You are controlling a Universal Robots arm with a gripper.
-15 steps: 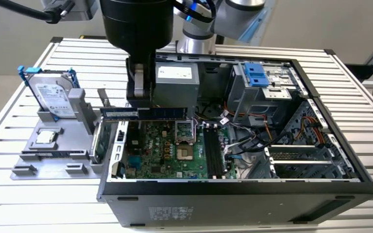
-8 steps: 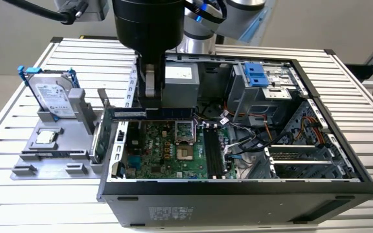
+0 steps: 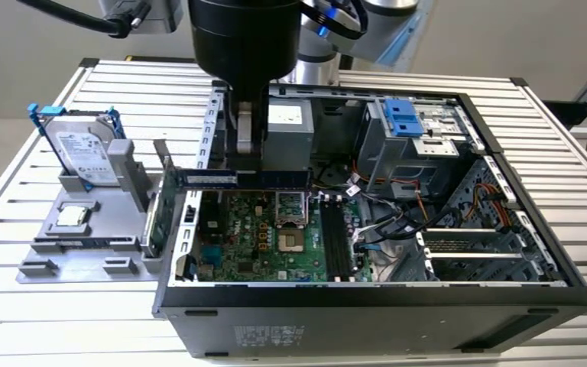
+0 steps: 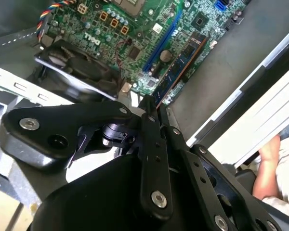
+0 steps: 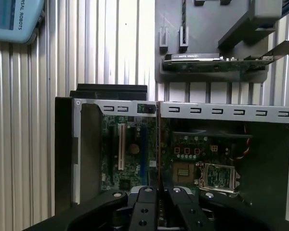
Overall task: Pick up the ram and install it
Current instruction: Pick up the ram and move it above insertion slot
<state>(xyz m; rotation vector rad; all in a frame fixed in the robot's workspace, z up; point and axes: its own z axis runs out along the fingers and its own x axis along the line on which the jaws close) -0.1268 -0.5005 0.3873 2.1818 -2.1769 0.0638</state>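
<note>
End effector [image 3: 253, 170] clenched on the ram [image 3: 207, 178], gripping it near mid-length. The stick lies level, its ends sticking out to either side of the fingers. It hangs over the open PC case [image 3: 375, 294], above the motherboard [image 3: 263, 237], near the case wall toward the exterior view's left. In the second wrist view the ram [image 4: 180, 60] runs straight out from the fingertips over the board, not seated. The hard drive [image 3: 79, 149] stands in the grey fixture [image 3: 79, 245] near the desk [image 3: 69, 321] edge on the exterior view's left.
</note>
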